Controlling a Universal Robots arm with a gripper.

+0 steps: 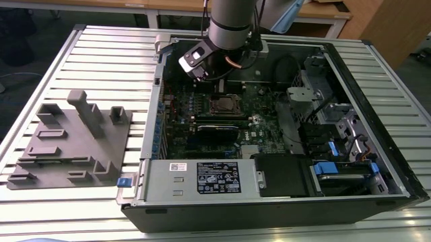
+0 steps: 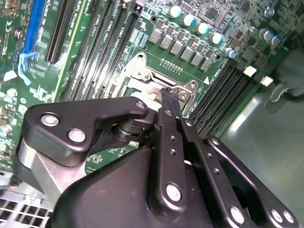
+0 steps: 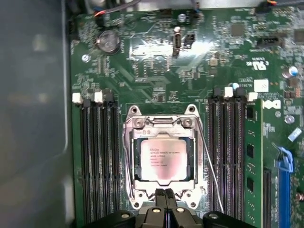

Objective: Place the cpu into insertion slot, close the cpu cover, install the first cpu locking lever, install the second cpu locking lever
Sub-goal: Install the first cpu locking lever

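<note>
On the slatted metal tabletop lies an open computer case on its side, with a grey moulded fixture near it toward the exterior view's left. Inside the case the green circuit board fills the floor, and a silver-grey power unit with a white label sits along the near wall. The arm reaches down into the case from above, over the far part of the board.

In the first wrist view the insertion slot sits between two banks of long black memory connectors, and the cpu lies flat inside it, its dull silver top facing up. The cpu cover is folded down around the chip, its cut-out middle framing the metal top. A thin wire lever runs along one side of the socket, slanting a little away from the frame.

The hand hangs just at the edge of the cover, its two slim black fingertips pressed together with no gap between them and nothing held. In the second wrist view they point down at the socket's silver frame; whether they touch it cannot be told.
</note>
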